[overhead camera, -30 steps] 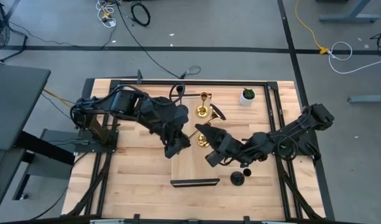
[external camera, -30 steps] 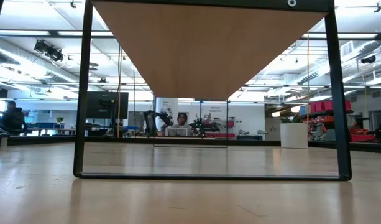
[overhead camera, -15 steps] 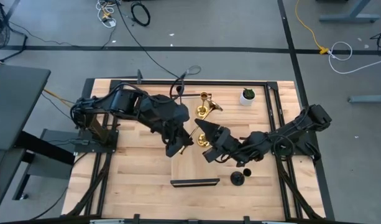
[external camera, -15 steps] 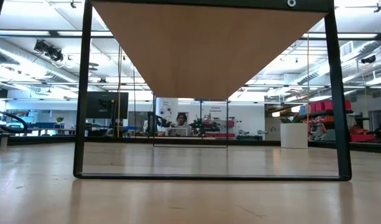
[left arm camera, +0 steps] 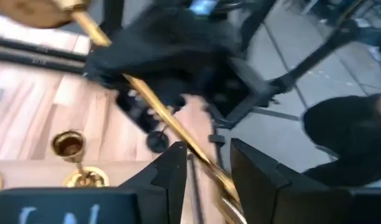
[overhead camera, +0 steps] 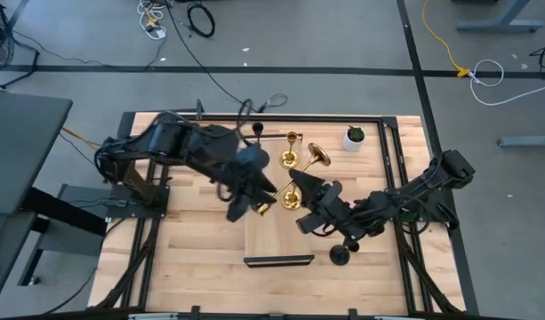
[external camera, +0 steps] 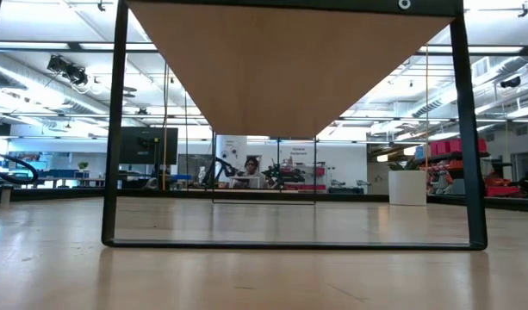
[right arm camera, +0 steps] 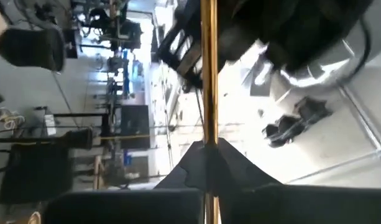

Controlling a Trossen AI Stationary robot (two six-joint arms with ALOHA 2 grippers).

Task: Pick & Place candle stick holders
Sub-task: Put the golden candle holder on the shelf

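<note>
A gold candle stick holder (overhead camera: 308,173) hangs slanted above the table's middle. Its flared base (overhead camera: 318,157) points to the far right and its thin end (overhead camera: 265,209) lies toward the left arm. My right gripper (overhead camera: 300,188) comes from the right and is shut on the stem. My left gripper (left arm camera: 209,168) is open. Its two fingers stand on either side of the stem's thin end (left arm camera: 206,165). A second gold holder (overhead camera: 291,153) stands on its base at the far side. Another gold one (left arm camera: 72,158) stands upright below the held stem. My right gripper pinches the gold holder's stem (right arm camera: 207,134) between its two fingers, about midway along it. The fingers come from the table's right and lie across the stem. The holder is lifted clear of the table and slants, with its base toward the far right.
A black holder (overhead camera: 340,256) stands near the front edge, right of a flat black bar (overhead camera: 278,260). A small white pot with a green plant (overhead camera: 354,136) sits at the far right. A black frame (overhead camera: 388,120) runs around the wooden table.
My right gripper has turned its wrist. The gold holder in it has swung, so that its flared base now shows toward the far right. My left gripper has rolled and risen a little beside the stem's thin end.
</note>
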